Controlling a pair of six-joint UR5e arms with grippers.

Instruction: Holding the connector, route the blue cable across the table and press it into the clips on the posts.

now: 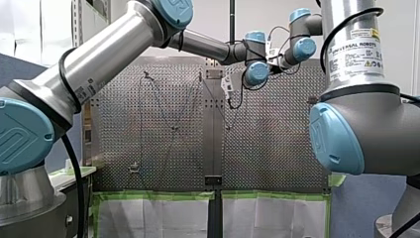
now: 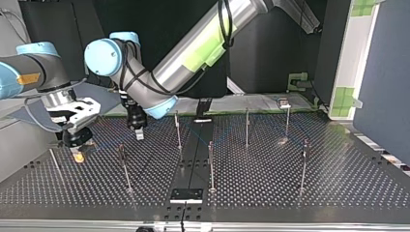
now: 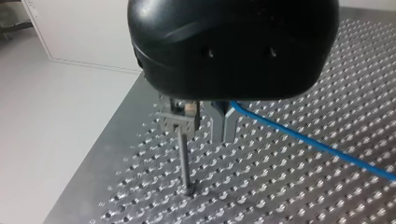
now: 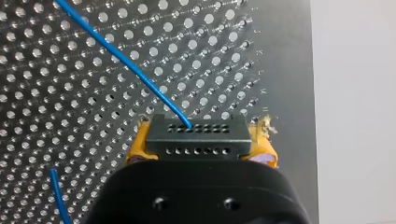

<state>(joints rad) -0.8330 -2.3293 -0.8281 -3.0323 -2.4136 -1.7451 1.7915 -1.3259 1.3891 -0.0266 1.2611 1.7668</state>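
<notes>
My right gripper point(image 4: 201, 150) is shut on the black connector point(image 4: 196, 129), which sits between its yellow pads point(image 4: 139, 147). The blue cable point(image 4: 135, 74) leaves the connector's face and runs off across the perforated table point(image 4: 56, 93). My left gripper point(image 3: 223, 136), black with metal fingers, is shut on the blue cable point(image 3: 303, 140), which trails away to one side just above the table. Right beside its fingers stands a thin post point(image 3: 185, 163) with a clip point(image 3: 179, 122) on top. In the top view my left gripper point(image 2: 139, 134) hangs near the left-middle, and my right gripper point(image 2: 77, 154) is at the far left.
Several thin clip posts stand across the table, such as post point(image 2: 178, 128), post point(image 2: 211, 164) and post point(image 2: 304, 164). A black plate point(image 2: 186, 195) lies at the table's near edge in the top view. The table's side edge point(image 4: 308, 93) is close to my right gripper.
</notes>
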